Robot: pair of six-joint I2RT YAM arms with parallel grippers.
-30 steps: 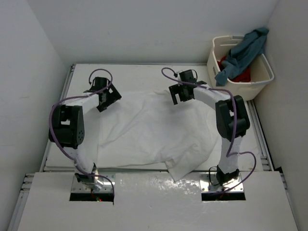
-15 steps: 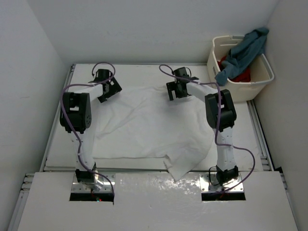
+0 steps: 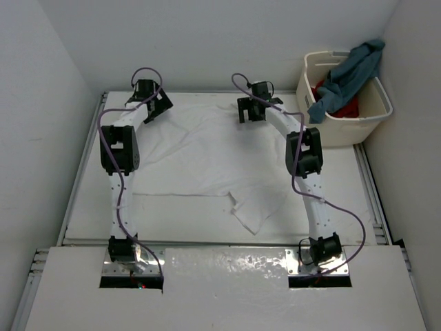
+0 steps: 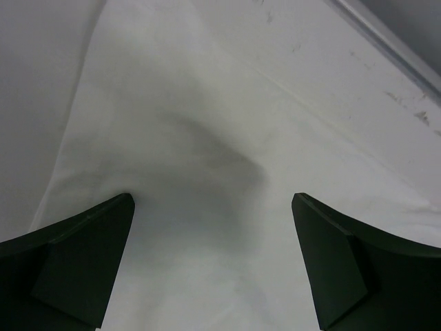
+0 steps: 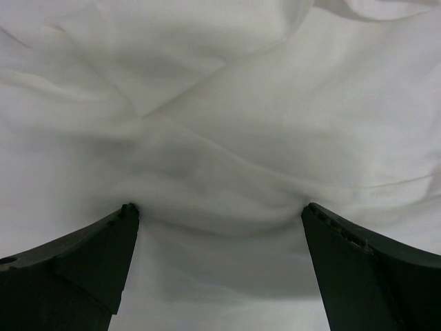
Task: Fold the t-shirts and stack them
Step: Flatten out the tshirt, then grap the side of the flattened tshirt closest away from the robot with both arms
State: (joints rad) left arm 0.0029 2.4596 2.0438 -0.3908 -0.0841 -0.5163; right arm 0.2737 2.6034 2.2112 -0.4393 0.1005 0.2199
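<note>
The white t-shirt (image 3: 207, 162) lies spread on the table, with a loose corner trailing at its near right. My left gripper (image 3: 153, 110) is at the shirt's far left corner. In the left wrist view it (image 4: 212, 200) is open, with white cloth (image 4: 172, 138) lying between and under the fingers. My right gripper (image 3: 251, 114) is at the shirt's far edge, right of centre. It (image 5: 218, 208) is open over wrinkled white cloth (image 5: 220, 103). The dusty blue-grey shirt (image 3: 348, 72) hangs over the basket's rim, and the red shirt (image 3: 344, 107) lies inside the basket.
The cream laundry basket (image 3: 372, 114) stands at the far right, on the table's corner. White walls close in the back and both sides. Bare table (image 4: 331, 83) shows past the shirt's far edge, with a metal rail beyond it.
Both arms have stretched out toward the far edge of the table. The white shirt has been drawn away from the near edge and lies flatter.
</note>
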